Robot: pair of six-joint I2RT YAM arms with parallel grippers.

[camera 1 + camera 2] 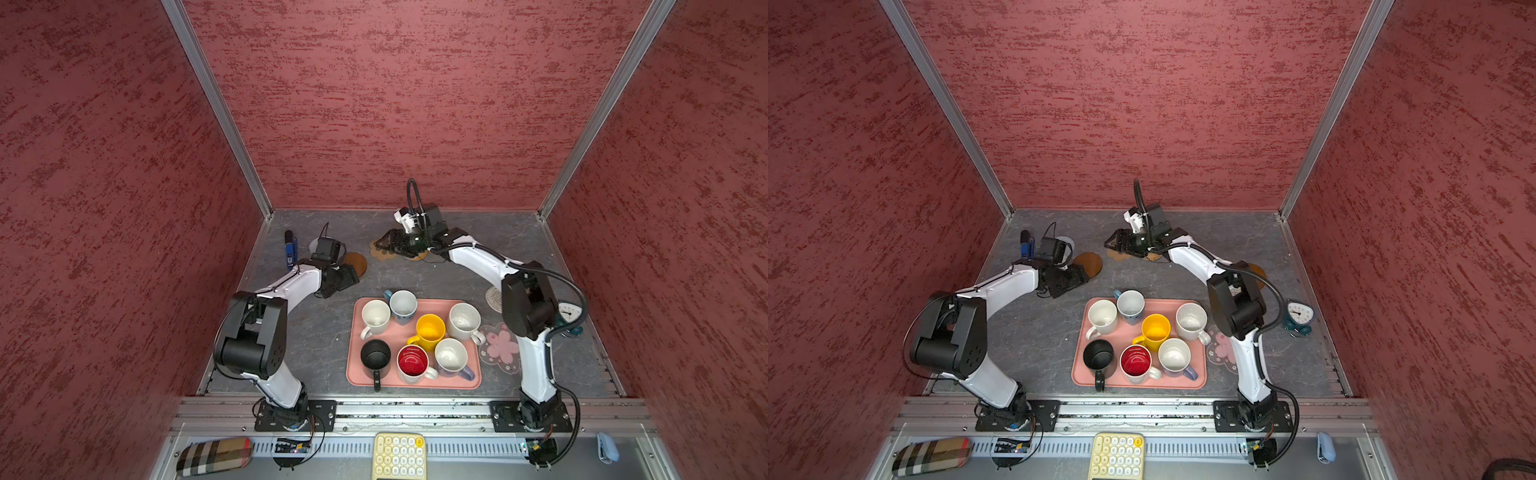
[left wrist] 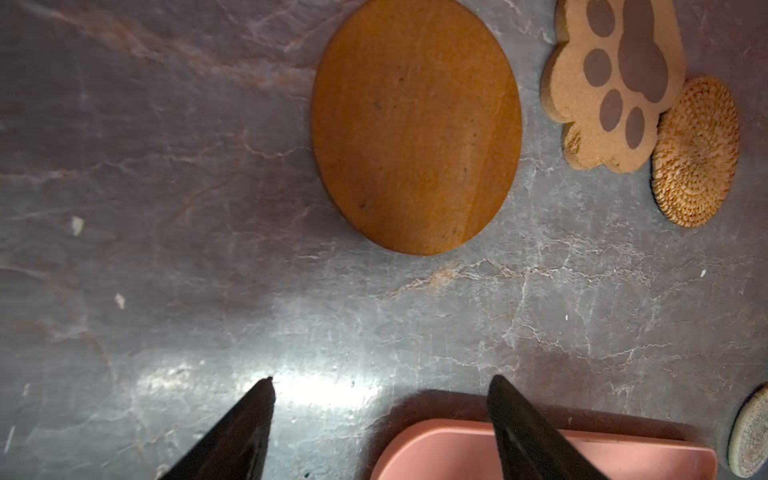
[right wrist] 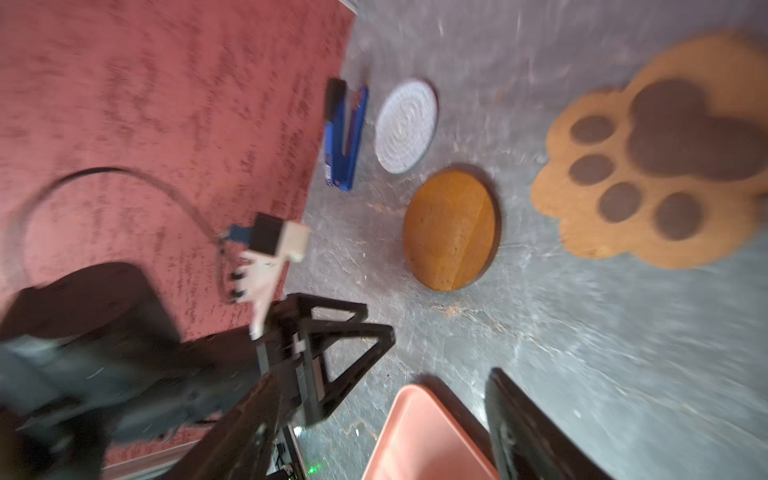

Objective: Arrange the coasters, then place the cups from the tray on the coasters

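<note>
Ahead of the jaws of the left gripper [image 2: 380, 380] we see a brown disc [image 2: 415, 124] of smooth wood with a soft sheen; out past one jaw lie a matt, grainy, cork-like paw coaster [image 2: 615, 83] and a rough woven wicker coaster [image 2: 698, 153]. The table [image 2: 166, 208] looks like polished veined stone, glaring between the jaws, and the tray [image 2: 436, 451] under one jaw is smooth matt pink plastic.

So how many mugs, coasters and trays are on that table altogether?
Mugs: 7
Coasters: 7
Tray: 1
Total: 15
</note>
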